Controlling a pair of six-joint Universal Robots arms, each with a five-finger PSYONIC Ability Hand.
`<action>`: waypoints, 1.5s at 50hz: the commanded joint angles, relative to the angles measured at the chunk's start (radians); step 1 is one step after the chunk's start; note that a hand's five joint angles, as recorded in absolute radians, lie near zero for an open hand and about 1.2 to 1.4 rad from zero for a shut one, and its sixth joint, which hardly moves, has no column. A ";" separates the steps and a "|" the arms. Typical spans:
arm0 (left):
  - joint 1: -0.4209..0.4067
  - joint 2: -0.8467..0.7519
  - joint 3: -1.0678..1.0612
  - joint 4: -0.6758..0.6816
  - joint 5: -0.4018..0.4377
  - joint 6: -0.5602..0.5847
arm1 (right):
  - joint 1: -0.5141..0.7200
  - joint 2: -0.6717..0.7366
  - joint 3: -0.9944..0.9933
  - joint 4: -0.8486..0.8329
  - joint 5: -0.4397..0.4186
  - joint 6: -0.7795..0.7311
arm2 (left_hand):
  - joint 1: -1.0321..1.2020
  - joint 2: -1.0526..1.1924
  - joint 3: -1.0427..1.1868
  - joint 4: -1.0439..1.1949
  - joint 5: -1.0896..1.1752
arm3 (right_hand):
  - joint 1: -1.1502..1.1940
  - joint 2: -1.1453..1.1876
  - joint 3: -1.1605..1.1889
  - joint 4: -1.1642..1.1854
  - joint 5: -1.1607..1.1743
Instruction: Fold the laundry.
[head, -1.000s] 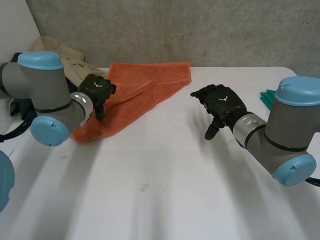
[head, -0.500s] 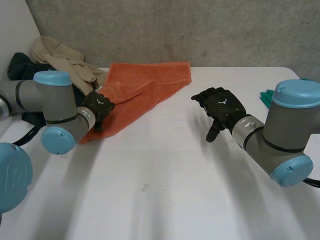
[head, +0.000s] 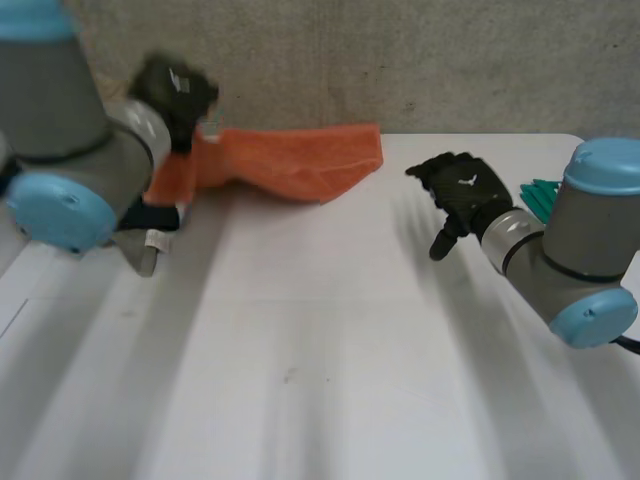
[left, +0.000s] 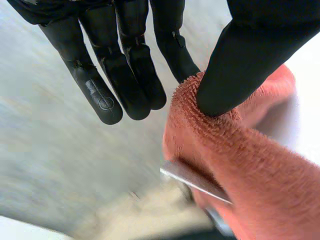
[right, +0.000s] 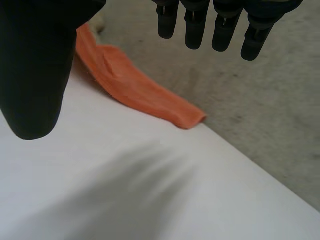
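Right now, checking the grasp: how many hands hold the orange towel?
1. The left hand pinches the orange towel by its raised end; the right hand is open, apart.

From behind and between the arms, the head camera looks down across the white table (head: 330, 380), with the orange towel (head: 300, 165) at upper left of frame. The left wrist camera sits close on that towel at the left hand (left: 125, 75). The right wrist camera faces it from well apart, beyond the fingertips of the right hand (right: 35, 65).
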 joint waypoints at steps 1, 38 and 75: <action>-0.064 0.222 0.065 0.002 0.021 -0.131 | -0.020 0.066 -0.118 0.030 0.022 0.086 | 0.244 0.204 0.209 0.201 0.251 | -0.043 -0.031 -0.035 -0.042 -0.048; -0.209 0.434 0.194 -0.048 -0.052 -0.220 | -0.003 -0.068 -0.202 0.170 -0.059 0.158 | 0.244 0.204 0.209 0.201 0.251 | 1.179 1.190 1.187 1.179 1.174; -0.046 0.054 -0.303 0.088 -0.083 -0.435 | 0.032 0.609 -0.883 -0.170 0.052 -0.258 | 0.244 0.204 0.209 0.201 0.251 | -0.043 -0.031 -0.035 -0.042 -0.048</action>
